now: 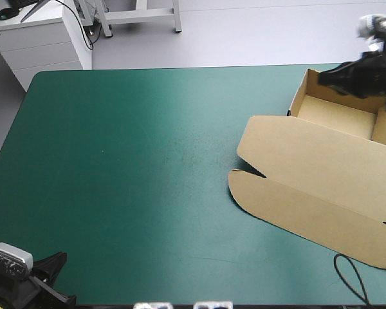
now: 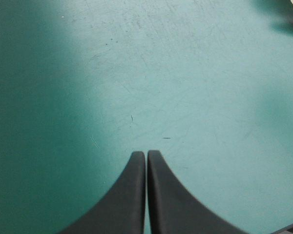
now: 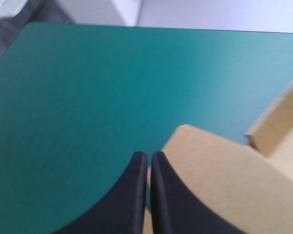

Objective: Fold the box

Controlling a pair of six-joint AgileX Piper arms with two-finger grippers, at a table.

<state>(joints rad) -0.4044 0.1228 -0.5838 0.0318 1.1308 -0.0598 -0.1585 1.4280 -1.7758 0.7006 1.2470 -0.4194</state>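
Box (image 1: 321, 167) at right of high view, running past the frame's right edge; open tray (image 1: 338, 116) upper right, lid (image 1: 309, 174) flat, spread toward lower right.

Risks, near to far:
- Left gripper (image 2: 146, 153) at lower left corner of high view, fingers pressed together on nothing, only bare teal-green cover (image 1: 128, 180) ahead. Well apart from box, so no bracing; likely to slide on the smooth cover under any 1-sided push.
- Rounded front flap (image 1: 296, 212) lying loose and flat: could catch or crease off its score line if lifted from 1 corner.
- Right gripper (image 3: 149, 155) at upper right of high view, over the tray's far side, fingers closed with no board seen between them, lid under and ahead of them. Coming down closed risks crushing or untucking a raised wall (image 1: 300, 96), or skidding the whole box.
- Contact with the tray not clear from these views.

Materials and shapes:
- Cover: matte, finely scratched, low grip.
- Board: brown, thin, stiff, plain; pale cut edges; bends cleanly only at scores.
- Lid: broad panel, rounded corners, 2 dark notches at the flap fold.
- Tray: shallow, rectangular, walls upright, inside empty.
- Fingers: black, broad, curved fins, smooth.
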